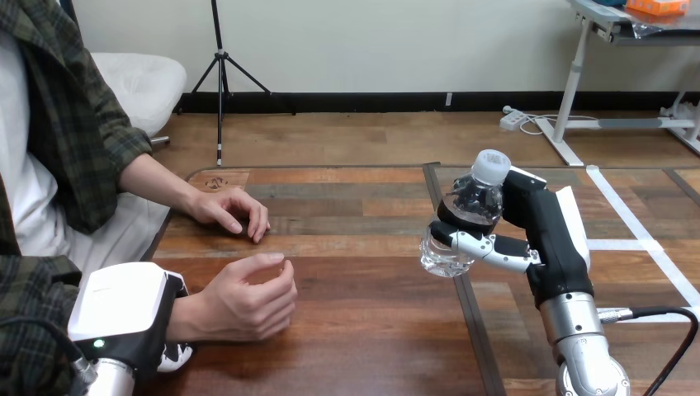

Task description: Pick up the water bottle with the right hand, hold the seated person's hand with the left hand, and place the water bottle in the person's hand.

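**Bottle gripped in the right hand, handover to come**

The water bottle (472,198), clear with a white cap, tilts above the wooden table (371,330) right of centre, seemingly clear of it and well apart from the person's nearer hand (248,301). The right hand (545,223) has its fingers (487,246) curled round the bottle's lower body. The left hand (128,318) lies over that hand's wrist, back shell up; whether it grips cannot be told. The person's palm is loosely curled, so the bottle should probably travel left, base first, and be released only once the person's fingers close on it. The person's farther hand (231,210) rests cupped on the table.
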Motion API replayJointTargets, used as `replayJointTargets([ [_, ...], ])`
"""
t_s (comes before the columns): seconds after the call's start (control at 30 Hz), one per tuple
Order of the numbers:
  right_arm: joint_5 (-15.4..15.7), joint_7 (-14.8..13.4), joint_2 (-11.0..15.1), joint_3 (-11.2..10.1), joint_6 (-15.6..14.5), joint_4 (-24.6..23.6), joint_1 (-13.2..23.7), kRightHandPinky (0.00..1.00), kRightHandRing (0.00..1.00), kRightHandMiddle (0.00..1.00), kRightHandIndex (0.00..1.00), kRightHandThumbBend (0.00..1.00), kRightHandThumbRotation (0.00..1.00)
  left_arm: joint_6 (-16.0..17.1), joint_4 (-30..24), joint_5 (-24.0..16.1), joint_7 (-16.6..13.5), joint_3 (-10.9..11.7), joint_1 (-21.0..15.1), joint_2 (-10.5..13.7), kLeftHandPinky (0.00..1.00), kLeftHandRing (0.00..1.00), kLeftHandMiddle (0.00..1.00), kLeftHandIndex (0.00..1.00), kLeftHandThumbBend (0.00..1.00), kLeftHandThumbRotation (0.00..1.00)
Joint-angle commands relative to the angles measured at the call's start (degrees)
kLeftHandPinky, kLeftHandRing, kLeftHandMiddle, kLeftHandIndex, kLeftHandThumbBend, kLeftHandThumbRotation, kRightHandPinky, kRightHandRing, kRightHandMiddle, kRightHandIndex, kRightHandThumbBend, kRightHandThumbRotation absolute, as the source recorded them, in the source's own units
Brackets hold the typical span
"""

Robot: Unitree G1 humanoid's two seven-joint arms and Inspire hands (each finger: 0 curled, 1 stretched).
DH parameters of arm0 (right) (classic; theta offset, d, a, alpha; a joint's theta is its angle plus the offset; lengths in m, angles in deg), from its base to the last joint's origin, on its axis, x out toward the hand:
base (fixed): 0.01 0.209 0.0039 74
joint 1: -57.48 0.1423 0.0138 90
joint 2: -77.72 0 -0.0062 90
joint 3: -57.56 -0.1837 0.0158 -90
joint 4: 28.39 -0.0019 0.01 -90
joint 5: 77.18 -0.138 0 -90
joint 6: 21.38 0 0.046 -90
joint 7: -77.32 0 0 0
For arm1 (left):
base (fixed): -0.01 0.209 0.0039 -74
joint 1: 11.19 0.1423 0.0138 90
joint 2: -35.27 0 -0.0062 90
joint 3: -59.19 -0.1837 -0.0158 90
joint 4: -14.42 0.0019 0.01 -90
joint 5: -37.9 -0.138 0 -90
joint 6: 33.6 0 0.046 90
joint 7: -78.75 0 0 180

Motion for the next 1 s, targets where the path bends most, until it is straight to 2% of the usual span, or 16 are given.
replayJointTargets([
  [0.0,-0.69,-0.41,0.95,-0.89,1.11,-2.21,4.70,0.40,0.44,0.51,0.53,0.73,0.00,0.72,-0.29,0.23,0.44,-1.25,-1.85,-0.55,0.46,0.47,0.49,0.49,0.78,0.00],
  [0.3,-0.21,-0.75,1.10,-0.74,1.66,-2.21,4.71,0.41,0.44,0.51,0.53,0.73,0.00,1.05,-0.56,0.43,-0.24,-1.09,-1.62,-0.66,0.44,0.45,0.47,0.47,0.78,0.00],
  [0.43,-0.92,-0.37,0.64,-0.93,1.15,-2.79,4.50,0.41,0.45,0.51,0.53,0.73,0.00,1.26,-0.56,0.32,-0.17,-1.22,-1.71,-0.46,0.44,0.45,0.47,0.46,0.78,0.00],
  [0.6,0.00,-0.99,0.90,-0.60,1.84,-2.93,4.45,0.40,0.44,0.51,0.53,0.73,0.00,1.48,-0.73,0.25,-0.24,-1.27,-1.67,-0.41,0.43,0.45,0.47,0.46,0.78,0.00],
  [0.7,-1.21,0.27,0.53,-0.79,1.74,-3.19,4.34,0.40,0.44,0.51,0.53,0.72,0.00,1.63,-0.89,0.73,-0.24,-1.06,-1.59,-0.67,0.43,0.45,0.47,0.46,0.78,0.00],
  [0.97,-1.09,0.36,0.39,-0.60,2.54,-3.72,4.11,0.40,0.45,0.51,0.54,0.72,0.00,4.23,-1.70,2.26,-1.77,-0.80,-1.06,-0.85,0.42,0.43,0.46,0.45,0.79,0.00],
])
